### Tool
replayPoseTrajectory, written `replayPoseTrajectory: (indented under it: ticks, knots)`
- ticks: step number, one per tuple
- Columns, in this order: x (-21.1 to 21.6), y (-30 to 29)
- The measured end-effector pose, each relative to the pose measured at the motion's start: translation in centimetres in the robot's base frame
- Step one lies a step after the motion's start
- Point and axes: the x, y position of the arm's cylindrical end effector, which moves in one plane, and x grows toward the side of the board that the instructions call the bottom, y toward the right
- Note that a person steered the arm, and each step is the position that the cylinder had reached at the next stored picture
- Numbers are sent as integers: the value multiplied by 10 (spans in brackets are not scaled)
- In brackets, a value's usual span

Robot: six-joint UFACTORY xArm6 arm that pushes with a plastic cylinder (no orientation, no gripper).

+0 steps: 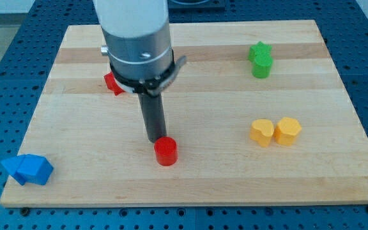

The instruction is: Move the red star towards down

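Near the board's (337,96) top-left corner the red star (112,83) sat unmoved; our gripperless tip (154,140) touched the red cylinder (166,152).

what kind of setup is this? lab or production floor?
Likely a robotics lab bench. A wooden board sits on a blue perforated table, toy blocks are scattered on it, such as the red cylinder by my tip and the red star.

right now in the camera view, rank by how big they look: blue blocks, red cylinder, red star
1. blue blocks, two touching, nearest the view's bottom, which may enlarge them
2. red cylinder, at my tip
3. red star, partly hidden by the arm, so unsure
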Motion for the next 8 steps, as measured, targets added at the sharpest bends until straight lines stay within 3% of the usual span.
replayPoseTrajectory:
  ticks: [1, 2, 4, 5, 6, 7, 8]
  knots:
    - [28, 28]
    - [17, 23]
    - [-140, -3]
    - [-201, -51]
    - [-194, -117]
    - [-127, -128]
    - [-80, -98]
